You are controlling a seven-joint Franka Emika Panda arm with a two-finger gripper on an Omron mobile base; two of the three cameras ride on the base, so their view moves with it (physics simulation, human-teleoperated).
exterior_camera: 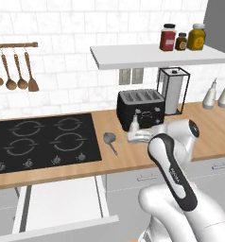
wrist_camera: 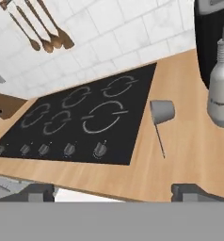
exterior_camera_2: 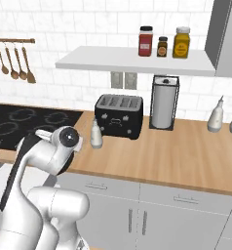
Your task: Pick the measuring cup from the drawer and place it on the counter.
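Note:
The measuring cup (exterior_camera: 109, 138) stands on the counter (exterior_camera: 128, 158) just right of the stovetop, its thin handle pointing toward the front edge. In the hand view the measuring cup (wrist_camera: 162, 111) sits ahead of and apart from my gripper (wrist_camera: 116, 193), which is open. The fingertips (wrist_camera: 38, 192) stand wide apart with nothing between them. The white drawer (exterior_camera: 62, 198) is pulled out below the stovetop, and its inside is bare. My hand hovers over the counter just right of the cup, in front of the toaster.
A black toaster (exterior_camera: 140, 108) and a white bottle (exterior_camera: 134, 124) stand close behind my hand. The black stovetop (exterior_camera: 43, 142) lies left of the cup. A paper towel holder (exterior_camera: 173, 90) and two bottles stand further right. Wooden spoons (exterior_camera: 12, 71) hang on the wall.

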